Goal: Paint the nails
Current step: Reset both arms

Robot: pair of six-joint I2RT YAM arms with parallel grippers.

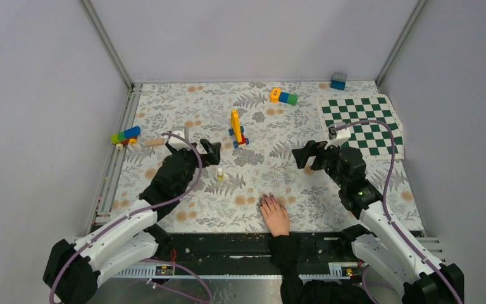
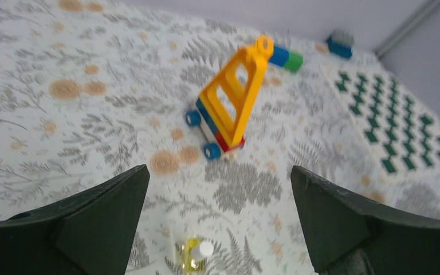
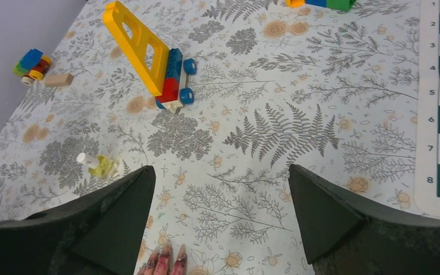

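In the overhead view, a pale hand [image 1: 275,217] in a black sleeve lies palm down on the fern-printed table [image 1: 183,101] at 6 o'clock, fingers pointing to 12. The nails [image 1: 267,199] are dark purplish-red and sit at the far tips of that hand, between the two arms. The left gripper [image 1: 196,149] hangs at 9 o'clock of the hand's far side, its jaws spread wide and holding nothing. A small yellow bottle [image 1: 220,173] with a white cap stands just beside it at 4 o'clock. The right gripper [image 1: 307,155] is at 2 o'clock from the nails, also spread wide and holding nothing. A toy cart [image 1: 236,128] with a yellow ladder stands at 12 o'clock of the bottle. A checkerboard mat [image 1: 362,123] lies at 2 o'clock.

In the left wrist view, the left gripper [image 2: 219,172] gapes wide. The small yellow bottle [image 2: 196,252] stands at 6 o'clock between the fingers, touching neither. The toy cart [image 2: 229,103] is at 12 o'clock and the checkerboard mat [image 2: 401,126] at 3.

In the right wrist view, the right gripper [image 3: 220,171] is wide apart. The nails [image 3: 163,263] show at 6 o'clock near the left finger, well apart from the small yellow bottle [image 3: 100,165] at 9. The toy cart [image 3: 154,63] is at 11 o'clock.
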